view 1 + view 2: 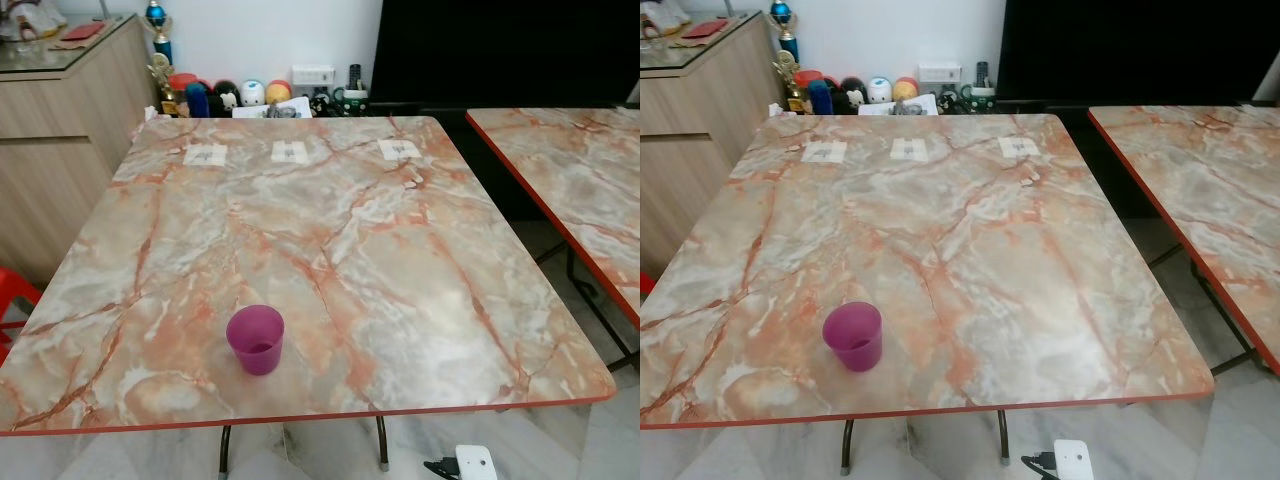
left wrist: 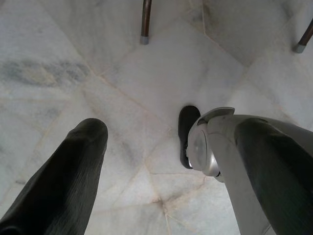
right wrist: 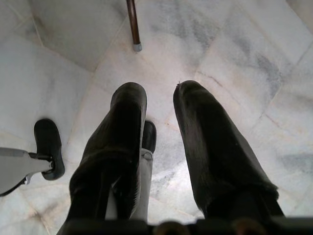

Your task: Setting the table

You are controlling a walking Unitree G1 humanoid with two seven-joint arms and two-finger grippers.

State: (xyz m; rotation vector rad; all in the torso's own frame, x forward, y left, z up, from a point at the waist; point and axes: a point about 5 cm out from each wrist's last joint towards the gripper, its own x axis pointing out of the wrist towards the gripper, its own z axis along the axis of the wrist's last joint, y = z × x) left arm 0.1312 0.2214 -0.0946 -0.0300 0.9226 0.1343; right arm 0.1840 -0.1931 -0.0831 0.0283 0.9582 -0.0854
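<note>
Cup (image 1: 255, 339): purple, round, tapered plastic, set upright near the worktop's near edge, left of centre; its interior appears empty.
Worktop (image 1: 400, 260): square, glossy marble-patterned top with red edging; three pale labels (image 1: 290, 152) are seen along the far side.
Left gripper (image 2: 161, 161): hung over the white marble floor (image 2: 58, 58), jaws spread apart, nothing held.
Right gripper (image 3: 161, 105): hung likewise, jaws parted, nothing held.

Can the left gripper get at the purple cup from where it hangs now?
Probably yes. The purple cup stands alone near the table's near edge, nothing crowding it. But the left gripper hangs open, pointing at the floor, so the arm must rise above the tabletop first.
</note>
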